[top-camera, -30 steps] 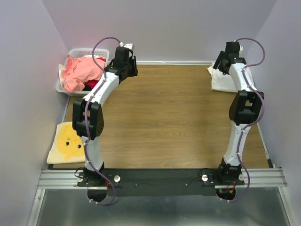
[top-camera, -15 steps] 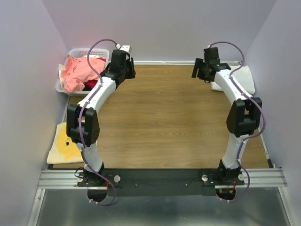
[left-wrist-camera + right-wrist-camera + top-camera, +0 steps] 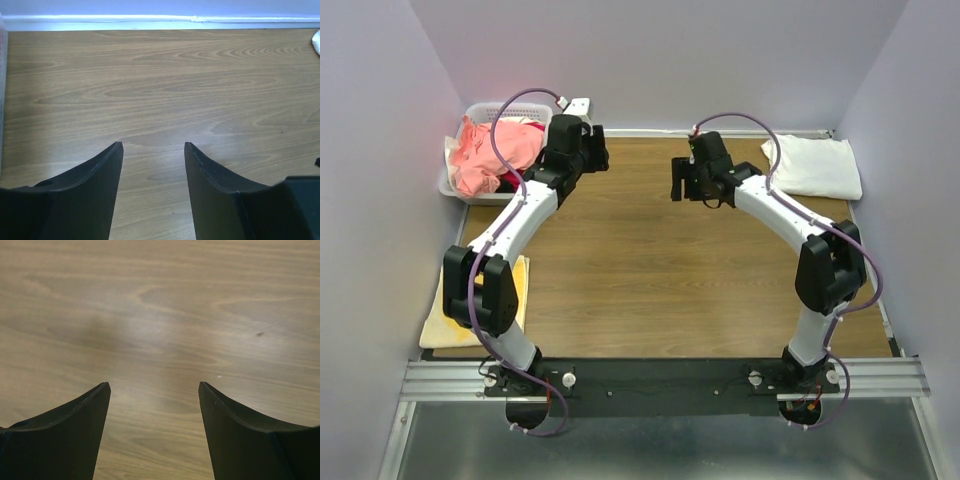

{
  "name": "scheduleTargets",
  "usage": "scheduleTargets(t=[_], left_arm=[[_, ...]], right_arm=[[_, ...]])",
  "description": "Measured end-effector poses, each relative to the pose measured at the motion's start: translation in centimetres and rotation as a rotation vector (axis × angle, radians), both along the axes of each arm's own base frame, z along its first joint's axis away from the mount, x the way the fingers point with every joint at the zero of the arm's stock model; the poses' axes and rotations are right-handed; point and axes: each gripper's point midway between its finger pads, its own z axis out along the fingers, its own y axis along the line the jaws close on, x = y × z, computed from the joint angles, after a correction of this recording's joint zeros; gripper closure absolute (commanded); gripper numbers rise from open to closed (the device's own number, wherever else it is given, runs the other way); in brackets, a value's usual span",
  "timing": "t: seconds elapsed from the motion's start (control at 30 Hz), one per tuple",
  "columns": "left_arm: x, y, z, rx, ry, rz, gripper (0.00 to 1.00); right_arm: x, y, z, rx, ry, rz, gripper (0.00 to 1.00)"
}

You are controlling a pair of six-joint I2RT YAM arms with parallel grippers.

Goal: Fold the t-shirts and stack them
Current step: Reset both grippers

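Swung away from the folded white cotton t-shirt [image 3: 815,165] in the far right corner, the right arm [image 3: 770,205] hangs over the brown wooden worktop [image 3: 650,270], jaws open and empty. The left arm [image 3: 525,205], jaws open too, hovers beside the white plastic lattice basket [image 3: 490,108] holding crumpled salmon-pink t-shirts [image 3: 495,150].

Right arm [image 3: 770,205] swings in from the far right corner toward the middle of the table [image 3: 650,270]; right gripper [image 3: 680,185] now hangs over bare wood, jaws apart, nothing between them. Folded white t-shirt [image 3: 815,165] in that corner is now fully uncovered. Left arm elbow [image 3: 480,285] drops lower toward the near left edge, now hiding most of the yellow cloth [image 3: 438,325]
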Motion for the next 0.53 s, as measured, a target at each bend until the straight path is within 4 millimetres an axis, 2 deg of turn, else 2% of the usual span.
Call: scheduleTargets(t=[0.03, 0.1, 0.2, 0.4, 0.53], left_arm=[[-0.1, 0.0, 0.2, 0.002, -0.006, 0.0, 0.12], [-0.4, 0.0, 0.4, 0.01, -0.02, 0.002, 0.05], [-0.6, 0.1, 0.5, 0.011, -0.024, 0.018, 0.05], [-1.6, 0.2, 0.7, 0.037, -0.036, 0.051, 0.04], [-2.1, 0.6, 1.1, 0.048, -0.047, 0.074, 0.04]], right_arm=[[-0.6, 0.9, -0.3, -0.001, 0.004, 0.021, 0.21], [-1.4, 1.9, -0.7, -0.004, 0.009, 0.048, 0.21], [-1.7, 2.1, -0.5, -0.003, 0.003, 0.054, 0.21], [-1.2, 1.7, 2.1, 0.017, -0.07, 0.042, 0.21], [-1.2, 1.7, 2.7, 0.026, -0.091, 0.041, 0.21]])
